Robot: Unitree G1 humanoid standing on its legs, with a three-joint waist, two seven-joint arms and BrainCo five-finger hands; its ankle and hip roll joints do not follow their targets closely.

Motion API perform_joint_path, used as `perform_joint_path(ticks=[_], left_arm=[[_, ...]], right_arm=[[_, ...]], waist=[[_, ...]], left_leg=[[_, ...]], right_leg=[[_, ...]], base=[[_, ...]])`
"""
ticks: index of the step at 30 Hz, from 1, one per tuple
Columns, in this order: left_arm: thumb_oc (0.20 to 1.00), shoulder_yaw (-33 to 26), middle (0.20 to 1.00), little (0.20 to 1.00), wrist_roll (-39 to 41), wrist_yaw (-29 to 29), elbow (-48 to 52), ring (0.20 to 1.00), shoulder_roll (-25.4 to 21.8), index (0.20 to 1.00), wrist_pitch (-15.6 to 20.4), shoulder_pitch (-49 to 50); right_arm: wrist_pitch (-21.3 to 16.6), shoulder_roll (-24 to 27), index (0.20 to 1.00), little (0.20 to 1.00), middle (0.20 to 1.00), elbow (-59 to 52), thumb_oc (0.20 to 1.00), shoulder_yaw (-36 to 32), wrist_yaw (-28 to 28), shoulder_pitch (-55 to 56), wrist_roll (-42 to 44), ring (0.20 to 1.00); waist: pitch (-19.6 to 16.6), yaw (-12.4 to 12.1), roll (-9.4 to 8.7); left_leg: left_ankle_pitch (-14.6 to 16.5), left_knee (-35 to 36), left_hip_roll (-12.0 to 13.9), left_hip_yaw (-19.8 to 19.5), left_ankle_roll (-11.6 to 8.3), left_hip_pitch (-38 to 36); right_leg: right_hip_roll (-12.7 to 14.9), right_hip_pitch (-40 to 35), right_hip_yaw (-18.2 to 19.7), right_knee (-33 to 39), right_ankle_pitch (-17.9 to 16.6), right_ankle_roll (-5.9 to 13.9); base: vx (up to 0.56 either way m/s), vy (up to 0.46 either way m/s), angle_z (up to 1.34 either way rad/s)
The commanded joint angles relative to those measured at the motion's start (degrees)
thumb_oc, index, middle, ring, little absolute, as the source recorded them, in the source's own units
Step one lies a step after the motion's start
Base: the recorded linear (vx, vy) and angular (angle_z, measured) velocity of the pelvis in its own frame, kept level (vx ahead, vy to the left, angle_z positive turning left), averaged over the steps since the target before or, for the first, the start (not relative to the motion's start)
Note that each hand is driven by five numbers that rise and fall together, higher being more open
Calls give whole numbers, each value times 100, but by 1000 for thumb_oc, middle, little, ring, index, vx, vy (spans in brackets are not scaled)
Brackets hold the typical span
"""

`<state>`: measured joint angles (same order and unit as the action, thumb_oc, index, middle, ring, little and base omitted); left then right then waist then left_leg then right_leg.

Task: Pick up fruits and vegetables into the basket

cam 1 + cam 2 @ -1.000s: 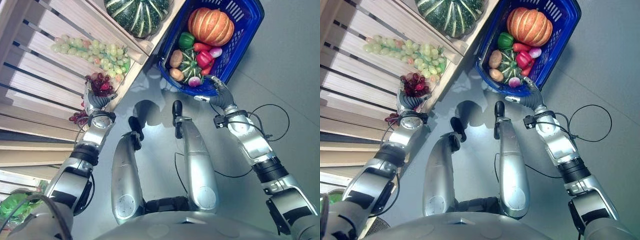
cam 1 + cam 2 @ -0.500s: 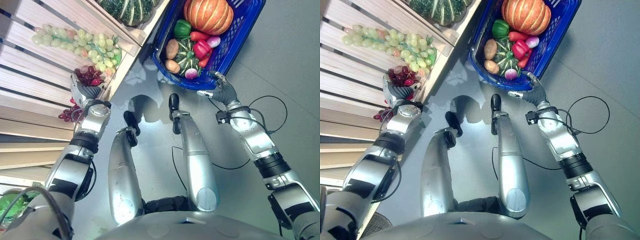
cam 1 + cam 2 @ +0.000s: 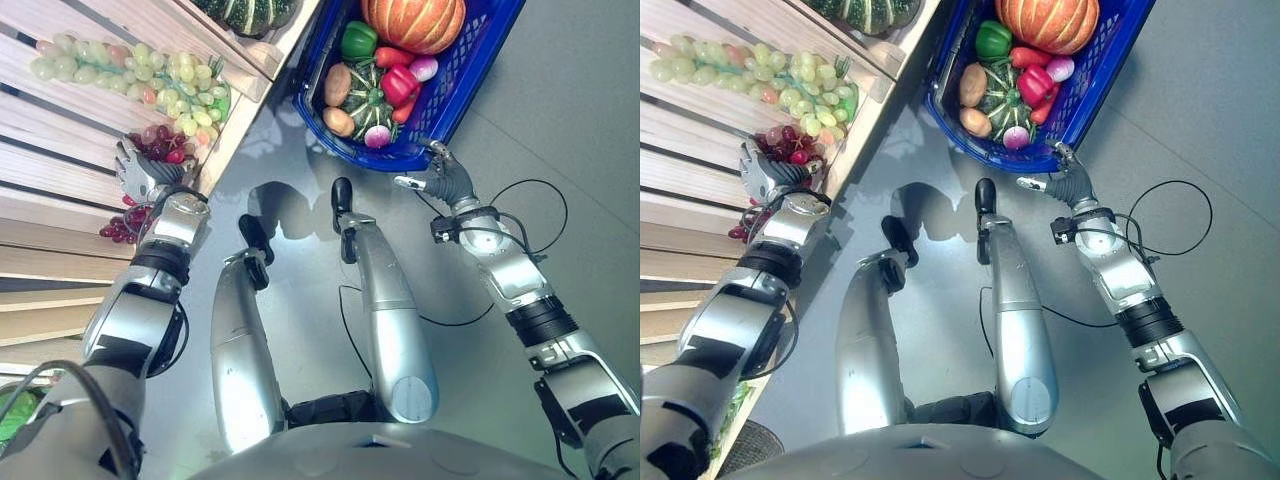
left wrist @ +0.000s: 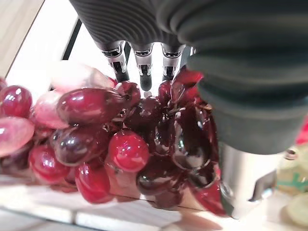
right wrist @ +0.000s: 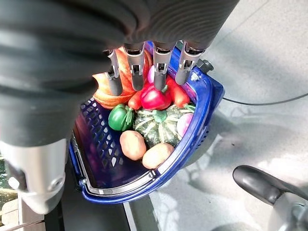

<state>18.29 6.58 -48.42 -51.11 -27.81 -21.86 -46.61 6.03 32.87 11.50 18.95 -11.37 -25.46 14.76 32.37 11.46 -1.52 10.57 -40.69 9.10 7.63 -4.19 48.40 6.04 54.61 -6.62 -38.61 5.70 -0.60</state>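
A bunch of red grapes (image 3: 160, 150) lies on the slatted wooden shelf (image 3: 60, 130) at the left. My left hand (image 3: 140, 178) is around it with its fingers (image 4: 143, 67) straight down along one side of the berries (image 4: 130, 144), thumb beside them, open. The blue basket (image 3: 470, 80) stands on the grey floor at the upper right. It holds an orange pumpkin (image 3: 412, 22), a green pepper (image 3: 358, 40), a red pepper (image 3: 402, 84), potatoes (image 3: 338, 86) and a small striped squash (image 3: 366, 100). My right hand (image 3: 445, 180) hovers open just outside the basket's near rim (image 5: 192, 134).
A long bunch of green grapes (image 3: 150, 75) lies on the shelf behind the red ones. A dark green striped squash (image 3: 240, 12) sits at the shelf's far end, close to the basket. Grey floor stretches to the right of the basket.
The whole view has shifted. My left hand has reached a little farther over the red grapes. The right hand stays by the basket's rim, slightly farther from it.
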Motion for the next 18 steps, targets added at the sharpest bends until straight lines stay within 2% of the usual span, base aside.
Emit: perform_joint_path(ticks=[1,7,9,10,14,18], left_arm=[[1000,135,1000,1000,-213,209,-410,1000,-230,1000,-369,263],[1000,337,1000,1000,-443,471,-771,1000,-279,1000,-633,47],[426,396,426,426,-446,556,-904,426,-277,426,-658,3],[200,407,200,200,-457,595,-958,200,-279,200,-645,-14],[200,435,200,200,-408,715,-1065,200,-295,200,-560,-44],[200,350,200,200,-18,600,-1077,200,-265,200,-255,-24]], right_arm=[[-367,-18,1000,1000,1000,-162,1000,81,-101,148,253,1000],[-495,-16,1000,1000,1000,-15,1000,131,-135,61,363,1000],[-519,-22,1000,1000,1000,0,1000,143,-148,36,398,1000],[-538,-23,1000,1000,1000,14,1000,150,-152,33,403,1000],[-602,-21,1000,1000,1000,51,1000,153,-148,33,421,1000],[-619,-32,1000,1000,1000,61,1000,163,-191,33,399,1000]], waist=[[-257,3,-228],[-257,47,-278],[-257,62,-284],[-257,70,-289],[-257,83,-296],[-257,83,-300]], left_leg=[[158,135,25,403,199,123],[155,150,46,421,173,188],[156,155,41,417,168,222],[153,166,43,421,165,224],[150,195,42,426,161,234],[136,239,33,427,156,223]], right_leg=[[-270,-19,-11,-183,466,168],[-274,40,-9,-107,411,174],[-278,83,-2,-95,388,176],[-282,89,1,-86,383,177],[-283,110,8,-55,367,178],[-297,100,10,-8,354,176]], base=[[0,0,0],[-18,-22,-5],[-15,-15,-6],[-12,-5,-4],[-5,-2,-1],[-11,-4,-4]])
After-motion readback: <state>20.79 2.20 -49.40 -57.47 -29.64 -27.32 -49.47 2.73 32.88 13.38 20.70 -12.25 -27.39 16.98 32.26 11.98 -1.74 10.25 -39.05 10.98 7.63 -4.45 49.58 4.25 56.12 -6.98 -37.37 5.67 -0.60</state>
